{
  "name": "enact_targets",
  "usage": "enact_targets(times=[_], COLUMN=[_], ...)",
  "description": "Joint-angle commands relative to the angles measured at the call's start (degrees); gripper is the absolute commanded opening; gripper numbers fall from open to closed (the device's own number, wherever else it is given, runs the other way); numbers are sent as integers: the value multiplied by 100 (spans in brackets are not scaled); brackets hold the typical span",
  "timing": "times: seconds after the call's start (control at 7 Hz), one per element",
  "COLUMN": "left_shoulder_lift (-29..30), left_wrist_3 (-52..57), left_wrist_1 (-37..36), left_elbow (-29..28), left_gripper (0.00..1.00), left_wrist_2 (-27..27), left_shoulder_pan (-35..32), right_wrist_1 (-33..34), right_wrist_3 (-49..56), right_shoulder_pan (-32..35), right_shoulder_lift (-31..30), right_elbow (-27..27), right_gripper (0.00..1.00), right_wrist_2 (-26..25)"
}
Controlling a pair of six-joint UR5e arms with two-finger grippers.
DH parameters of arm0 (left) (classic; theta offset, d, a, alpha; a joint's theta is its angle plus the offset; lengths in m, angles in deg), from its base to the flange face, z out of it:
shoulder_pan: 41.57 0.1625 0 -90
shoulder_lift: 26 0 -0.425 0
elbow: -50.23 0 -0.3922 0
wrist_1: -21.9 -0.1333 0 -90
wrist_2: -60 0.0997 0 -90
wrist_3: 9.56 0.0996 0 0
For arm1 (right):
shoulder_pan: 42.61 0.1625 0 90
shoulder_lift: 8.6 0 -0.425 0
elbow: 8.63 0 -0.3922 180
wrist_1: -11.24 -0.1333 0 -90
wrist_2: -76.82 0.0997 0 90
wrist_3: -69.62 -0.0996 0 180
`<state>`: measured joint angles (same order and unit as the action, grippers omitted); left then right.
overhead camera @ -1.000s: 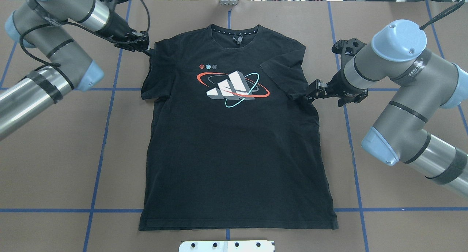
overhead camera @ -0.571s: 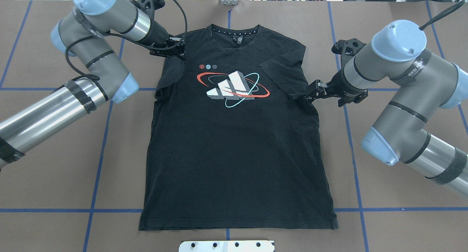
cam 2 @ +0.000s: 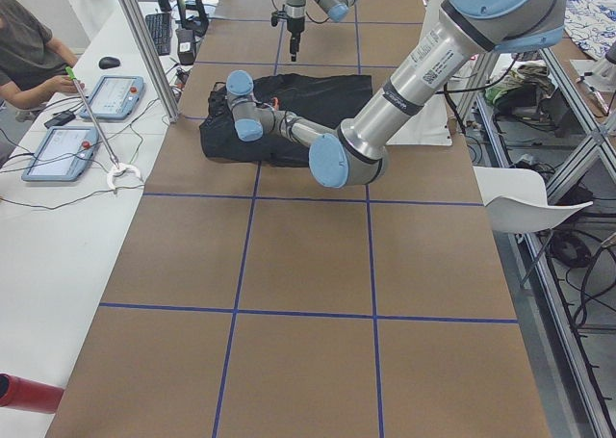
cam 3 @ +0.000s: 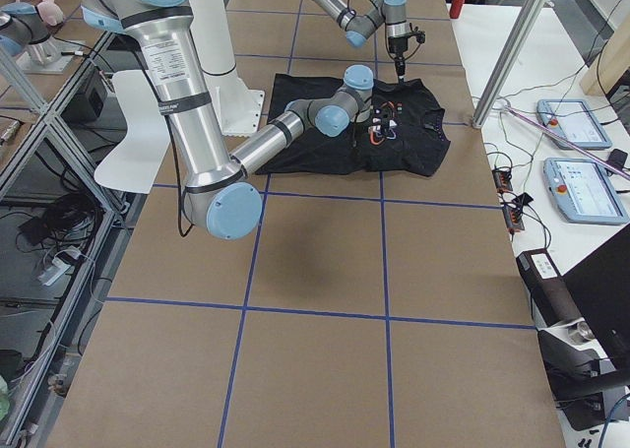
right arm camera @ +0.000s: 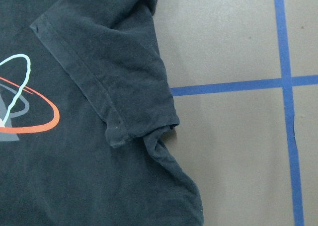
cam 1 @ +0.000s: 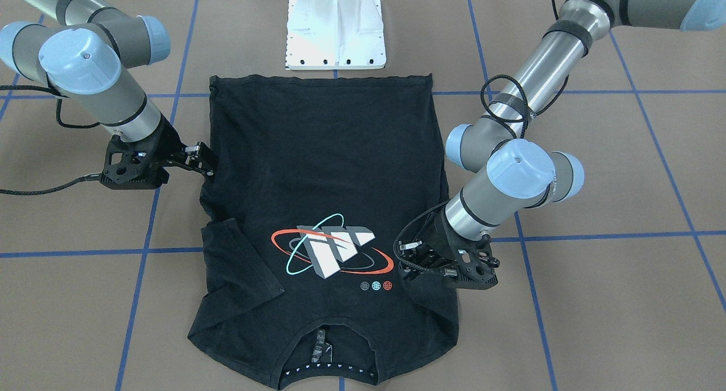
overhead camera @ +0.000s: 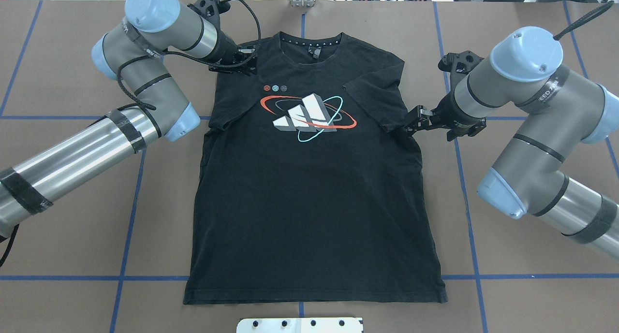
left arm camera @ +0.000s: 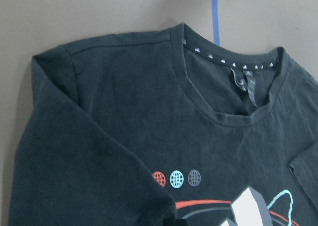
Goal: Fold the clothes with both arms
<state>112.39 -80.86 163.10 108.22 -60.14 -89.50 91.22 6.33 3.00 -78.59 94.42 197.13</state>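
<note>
T-shirt [overhead camera: 309, 202] | black matte fabric | lying flat, sleeves creased inward

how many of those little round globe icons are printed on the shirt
3, in a row on the T-shirt above the block logo: red globe, light-blue globe in the middle, grey globe. None look hidden.

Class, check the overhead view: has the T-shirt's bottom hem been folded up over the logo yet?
No, the T-shirt lies full length, its hem flat and far from the uncovered logo.
</note>
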Motion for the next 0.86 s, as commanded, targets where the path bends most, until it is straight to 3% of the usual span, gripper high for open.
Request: enact_targets(times=[0.0, 0.14, 0.29, 0.57, 0.71], left_shoulder_lift=[-22, -144, -607, -1687, -1858], left_wrist_3=[-6, -154, -399, -411, -506], left_wrist_1=[-83, -92, -84, -84, -84], left_elbow=[385, 745, 1410, 2817, 3093], left_gripper=[82, 85, 87, 90, 91], left_wrist_2=[-36, -472, -676, -669, -643], left_shoulder_pan=[3, -23, -23, -14, -14], right_wrist_1=[0, 9, 9, 9, 17], right_wrist_3=[-61, -296, -1212, -2926, -4014], right_shoulder_pan=[0, 0, -61, -568, -937], right_shoulder_lift=[-6, -24, -33, -469, -742], right_elbow=[31, 84, 241, 1020, 1520], right_gripper=[100, 100, 100, 100, 100], right_wrist_2=[-51, -95, -157, -436, -699])
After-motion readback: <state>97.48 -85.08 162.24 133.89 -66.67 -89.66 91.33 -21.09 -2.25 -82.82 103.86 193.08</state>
